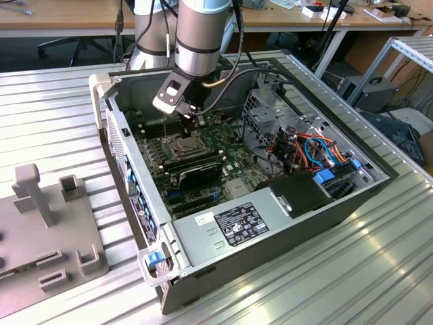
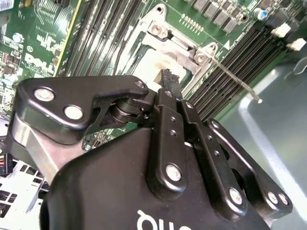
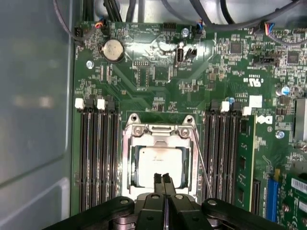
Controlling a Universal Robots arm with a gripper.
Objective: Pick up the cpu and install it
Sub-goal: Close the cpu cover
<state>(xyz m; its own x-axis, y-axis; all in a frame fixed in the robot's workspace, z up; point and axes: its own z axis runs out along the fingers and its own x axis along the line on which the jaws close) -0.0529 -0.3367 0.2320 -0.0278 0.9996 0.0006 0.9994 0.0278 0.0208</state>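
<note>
The cpu [image 3: 160, 165] is seen seated flat in the socket frame [image 3: 159, 130] at the motherboard's [image 3: 158, 76] middle, directly beneath the gripper [image 3: 162, 178], whose jaws are clenched empty.

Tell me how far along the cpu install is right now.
The cpu already appears to lie flat inside the socket frame on the green motherboard. The gripper hangs just above the chip's edge, fingers together and holding nothing, also seen over the socket in the exterior view. Whether the chip is fully seated can't be told.
</note>
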